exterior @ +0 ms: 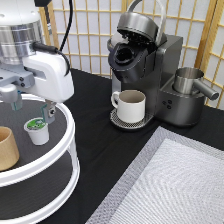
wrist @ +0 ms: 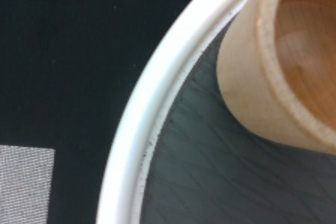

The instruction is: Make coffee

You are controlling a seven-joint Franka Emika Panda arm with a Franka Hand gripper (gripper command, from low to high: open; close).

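Observation:
The coffee pod point(exterior: 37, 131), small and white with a green-and-white foil top, stands upright on the top shelf of a round two-tier stand point(exterior: 70, 145) at the exterior view's left. My gripper point(exterior: 33, 109) hangs open just above it, one finger on each side, not touching. The coffee machine point(exterior: 150, 70) stands at the top centre with its lid raised and its pod chamber exposed. A cream-white mug point(exterior: 131, 105) sits on the machine's drip tray. In the wrist view, the stand's white rim point(wrist: 146, 130) and a tan cup point(wrist: 285, 75) show.
The tan handleless cup point(exterior: 6, 148) stands on the same shelf, left of the pod. A steel pitcher point(exterior: 189, 81) sits to the right of the machine. A grey mat point(exterior: 175, 185) covers the black table's bottom right. A slatted screen backs the scene.

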